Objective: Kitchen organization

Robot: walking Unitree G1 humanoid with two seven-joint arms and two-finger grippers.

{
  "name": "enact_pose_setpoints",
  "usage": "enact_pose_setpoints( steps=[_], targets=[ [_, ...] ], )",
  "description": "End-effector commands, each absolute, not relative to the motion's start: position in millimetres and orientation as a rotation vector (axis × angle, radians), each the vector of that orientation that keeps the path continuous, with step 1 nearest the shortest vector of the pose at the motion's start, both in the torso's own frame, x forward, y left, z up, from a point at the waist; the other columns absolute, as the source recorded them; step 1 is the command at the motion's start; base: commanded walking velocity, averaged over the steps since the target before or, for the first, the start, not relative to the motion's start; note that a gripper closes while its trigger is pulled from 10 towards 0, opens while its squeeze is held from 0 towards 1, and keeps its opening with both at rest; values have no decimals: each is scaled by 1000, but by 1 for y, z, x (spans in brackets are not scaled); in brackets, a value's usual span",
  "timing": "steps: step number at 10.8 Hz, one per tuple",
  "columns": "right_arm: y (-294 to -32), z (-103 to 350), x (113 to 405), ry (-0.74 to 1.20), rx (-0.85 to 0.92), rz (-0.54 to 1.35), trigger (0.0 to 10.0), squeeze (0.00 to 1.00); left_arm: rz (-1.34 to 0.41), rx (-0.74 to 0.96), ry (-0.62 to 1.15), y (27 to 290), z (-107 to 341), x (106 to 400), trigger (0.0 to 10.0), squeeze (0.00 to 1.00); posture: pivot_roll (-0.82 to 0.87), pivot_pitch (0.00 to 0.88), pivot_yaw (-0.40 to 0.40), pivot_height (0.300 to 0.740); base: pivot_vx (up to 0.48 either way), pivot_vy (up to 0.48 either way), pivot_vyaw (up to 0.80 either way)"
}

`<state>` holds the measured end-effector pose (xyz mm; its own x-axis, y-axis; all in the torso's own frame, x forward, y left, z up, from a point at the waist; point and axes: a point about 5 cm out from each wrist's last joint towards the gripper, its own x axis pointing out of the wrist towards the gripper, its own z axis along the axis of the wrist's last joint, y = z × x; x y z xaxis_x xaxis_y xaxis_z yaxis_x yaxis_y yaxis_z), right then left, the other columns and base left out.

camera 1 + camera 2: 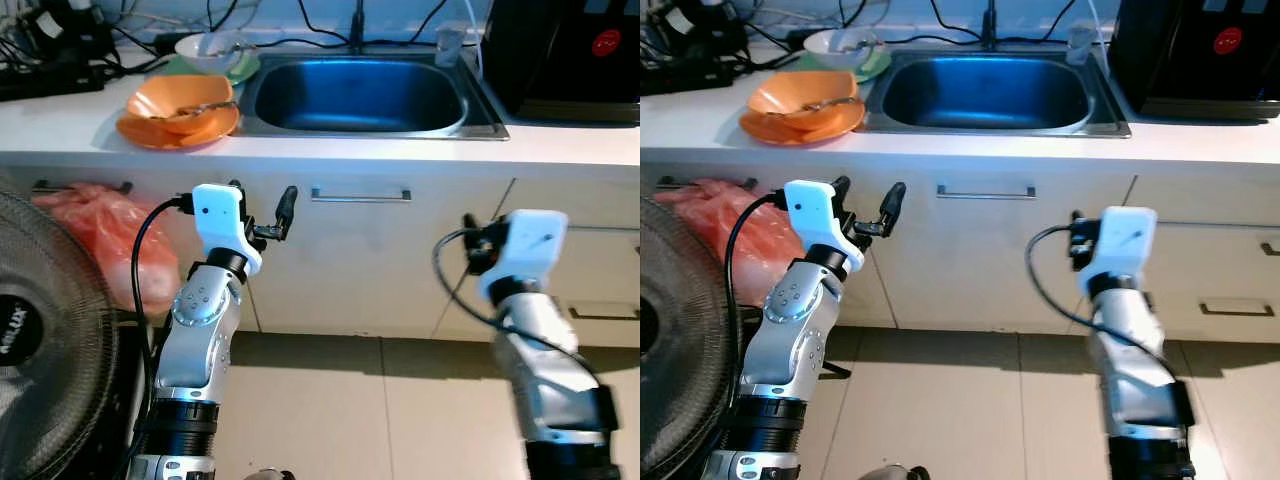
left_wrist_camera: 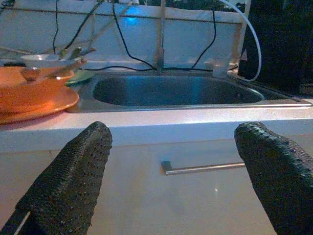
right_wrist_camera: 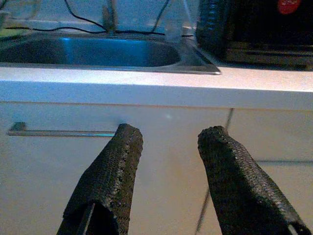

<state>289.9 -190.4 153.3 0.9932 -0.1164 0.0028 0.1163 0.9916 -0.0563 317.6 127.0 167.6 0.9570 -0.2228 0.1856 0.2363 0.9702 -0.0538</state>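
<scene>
A white counter (image 1: 560, 150) spans the scene at 12 o'clock, with a steel sink (image 1: 360, 95) set in its middle. At 3 o'clock from the sink stands a black appliance (image 1: 565, 55); at 9 o'clock sit stacked orange plates (image 1: 180, 110), a white bowl (image 1: 210, 48) just behind them. Below the counter edge, the left gripper (image 1: 262, 208) hangs released, fingers spread, empty. The right gripper (image 3: 168, 161) is likewise released, holding nothing, facing the cabinet front.
</scene>
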Motion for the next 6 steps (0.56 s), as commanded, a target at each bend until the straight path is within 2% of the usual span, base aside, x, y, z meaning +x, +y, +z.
enact_pose_setpoints(
  steps=[1, 3, 4, 6],
  targets=[
    [-194, 158, 290, 4, -65, -125, 10000, 0, -235, -71, -194, 127, 174, 317, 10000, 0, -33, 0, 82, 740, 0, 0, 0],
    [-191, 165, 291, -17, -80, -116, 10000, 0, -255, -87, -218, 122, 182, 319, 10000, 0, -42, 0, 55, 740, 0, 0, 0],
    [-188, 164, 293, -10, -24, -154, 10000, 0, -251, -87, -218, 120, 181, 319, 10000, 0, -39, 0, 39, 740, 266, 0, 0],
    [-177, 165, 293, -12, 57, -194, 10000, 0, -220, -114, -202, 119, 178, 319, 10000, 0, -49, 0, 37, 740, 0, 0, 0]
  ],
)
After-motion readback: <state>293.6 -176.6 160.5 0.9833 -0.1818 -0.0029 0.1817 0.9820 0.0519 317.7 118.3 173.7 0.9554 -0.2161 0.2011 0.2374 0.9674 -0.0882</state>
